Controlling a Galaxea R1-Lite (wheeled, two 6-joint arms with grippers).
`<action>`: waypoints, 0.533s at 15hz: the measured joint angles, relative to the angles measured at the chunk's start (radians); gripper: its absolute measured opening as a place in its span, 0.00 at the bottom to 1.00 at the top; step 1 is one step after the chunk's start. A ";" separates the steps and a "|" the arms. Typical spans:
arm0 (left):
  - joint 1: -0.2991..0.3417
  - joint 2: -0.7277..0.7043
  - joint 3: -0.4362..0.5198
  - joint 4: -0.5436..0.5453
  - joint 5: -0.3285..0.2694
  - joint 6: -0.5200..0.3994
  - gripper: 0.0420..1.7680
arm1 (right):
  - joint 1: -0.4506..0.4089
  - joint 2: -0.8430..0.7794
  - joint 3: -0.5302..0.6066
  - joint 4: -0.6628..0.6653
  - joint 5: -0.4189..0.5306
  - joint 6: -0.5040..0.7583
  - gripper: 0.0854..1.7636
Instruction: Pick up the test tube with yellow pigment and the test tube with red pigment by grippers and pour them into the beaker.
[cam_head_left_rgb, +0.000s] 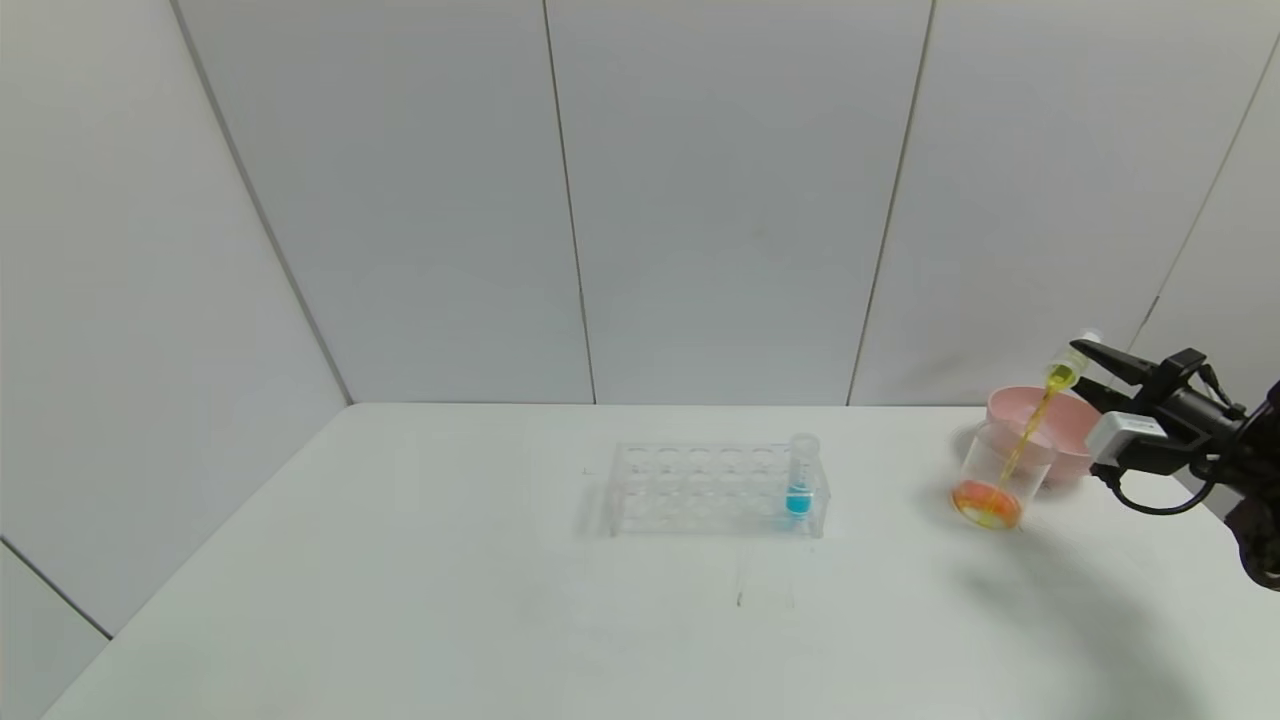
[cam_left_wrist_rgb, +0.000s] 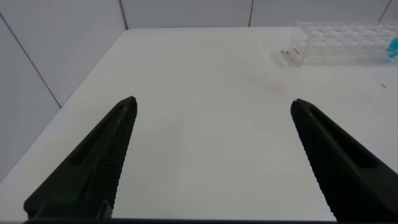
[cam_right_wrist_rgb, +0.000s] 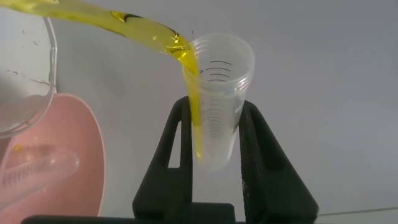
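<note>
My right gripper (cam_head_left_rgb: 1080, 365) is shut on the test tube with yellow pigment (cam_head_left_rgb: 1062, 375), tilted mouth-down above the beaker (cam_head_left_rgb: 985, 458) at the table's right. A yellow stream runs from the tube into the beaker, which holds red-orange and yellow liquid at its bottom. In the right wrist view the tube (cam_right_wrist_rgb: 221, 81) sits between the two black fingers (cam_right_wrist_rgb: 174, 143) and the stream arcs over the beaker rim (cam_right_wrist_rgb: 34, 81). No tube with red liquid shows. My left gripper (cam_left_wrist_rgb: 212, 102) is open and empty over bare table, outside the head view.
A pink bowl (cam_head_left_rgb: 1070, 425) stands just behind the beaker; a clear empty tube (cam_right_wrist_rgb: 37, 169) lies in it. A clear tube rack (cam_head_left_rgb: 700, 490) at mid-table holds one tube with blue liquid (cam_head_left_rgb: 799, 485). The rack also shows in the left wrist view (cam_left_wrist_rgb: 342, 42).
</note>
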 joint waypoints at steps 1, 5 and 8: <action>0.000 0.000 0.000 0.000 0.000 0.000 1.00 | 0.000 0.003 0.000 0.002 0.000 -0.002 0.25; 0.000 0.000 0.000 0.000 0.000 0.000 1.00 | -0.002 0.009 -0.014 0.002 -0.003 -0.046 0.25; 0.000 0.000 0.000 0.000 0.000 0.000 1.00 | -0.003 0.010 -0.018 0.002 -0.012 -0.079 0.25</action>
